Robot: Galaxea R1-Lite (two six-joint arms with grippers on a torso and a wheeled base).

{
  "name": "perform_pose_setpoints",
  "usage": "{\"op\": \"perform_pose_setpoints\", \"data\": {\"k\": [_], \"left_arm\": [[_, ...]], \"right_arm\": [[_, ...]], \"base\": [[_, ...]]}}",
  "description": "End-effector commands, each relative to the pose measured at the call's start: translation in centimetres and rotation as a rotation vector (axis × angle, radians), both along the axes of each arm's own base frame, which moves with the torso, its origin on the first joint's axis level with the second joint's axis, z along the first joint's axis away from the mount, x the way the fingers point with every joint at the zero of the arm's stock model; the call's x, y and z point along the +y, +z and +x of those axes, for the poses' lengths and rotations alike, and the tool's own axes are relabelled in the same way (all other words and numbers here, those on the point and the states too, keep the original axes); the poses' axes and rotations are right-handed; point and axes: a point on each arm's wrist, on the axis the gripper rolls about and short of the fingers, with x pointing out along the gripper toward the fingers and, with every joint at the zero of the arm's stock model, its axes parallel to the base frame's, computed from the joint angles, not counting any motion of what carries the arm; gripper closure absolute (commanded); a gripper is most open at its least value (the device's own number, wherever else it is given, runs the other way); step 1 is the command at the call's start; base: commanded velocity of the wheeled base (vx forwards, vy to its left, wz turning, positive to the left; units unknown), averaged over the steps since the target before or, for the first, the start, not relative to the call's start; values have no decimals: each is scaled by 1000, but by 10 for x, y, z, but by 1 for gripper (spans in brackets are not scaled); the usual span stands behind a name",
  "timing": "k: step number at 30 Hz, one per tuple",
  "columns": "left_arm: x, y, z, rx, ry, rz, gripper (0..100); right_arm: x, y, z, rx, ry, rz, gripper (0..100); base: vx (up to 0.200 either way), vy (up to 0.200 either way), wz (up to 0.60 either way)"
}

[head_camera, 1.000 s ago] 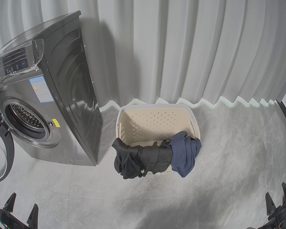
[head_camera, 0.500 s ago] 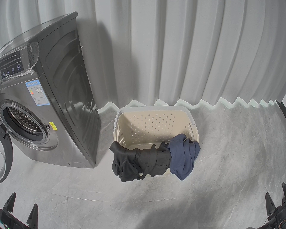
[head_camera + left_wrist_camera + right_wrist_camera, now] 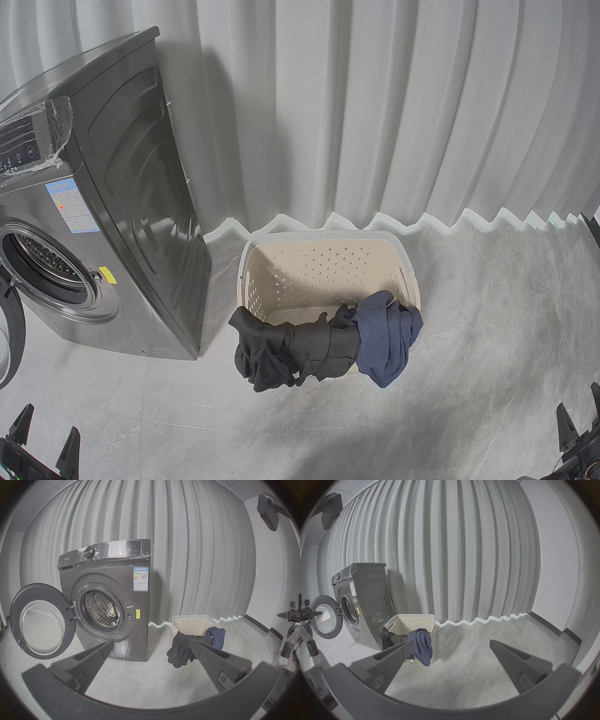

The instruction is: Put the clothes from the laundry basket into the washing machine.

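While both arms sit low and well short of the laundry basket (image 3: 325,236), I see my left claw (image 3: 151,642) with its fingers spread apart and empty, and my right claw (image 3: 451,642) spread the same way. A black garment (image 3: 284,350) and a blue garment (image 3: 387,337) hang over the basket's near rim, touching each other. Just left of the basket stands the washing machine (image 3: 131,206), its round door (image 3: 40,620) swung wide open on the side away from the basket. Behind the basket hangs a pale curtain (image 3: 375,112).
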Motion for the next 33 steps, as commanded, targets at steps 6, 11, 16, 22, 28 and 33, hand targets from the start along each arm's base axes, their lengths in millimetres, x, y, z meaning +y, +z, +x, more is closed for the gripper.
{"op": "perform_pose_setpoints", "data": {"k": [6,11,16,22,28,33], "left_arm": [[0,-5,0,1,-1,0,0],[0,-5,0,1,0,0,0],[0,-5,0,1,0,-2,0],[0,-5,0,1,2,0,0],[0,-5,0,1,2,0,0],[0,-5,0,1,2,0,0]], "right_arm": [[0,-5,1,8,0,0,0],[0,-5,1,8,1,0,0],[0,-5,1,8,0,0,0],[0,-5,1,11,-3,-2,0],[0,-5,1,8,3,-8,0],[0,-5,1,9,4,-3,0]], "base": [[0,0,0],[0,0,0],[120,0,0],[100,0,0],[0,0,0],[0,0,0]]}}
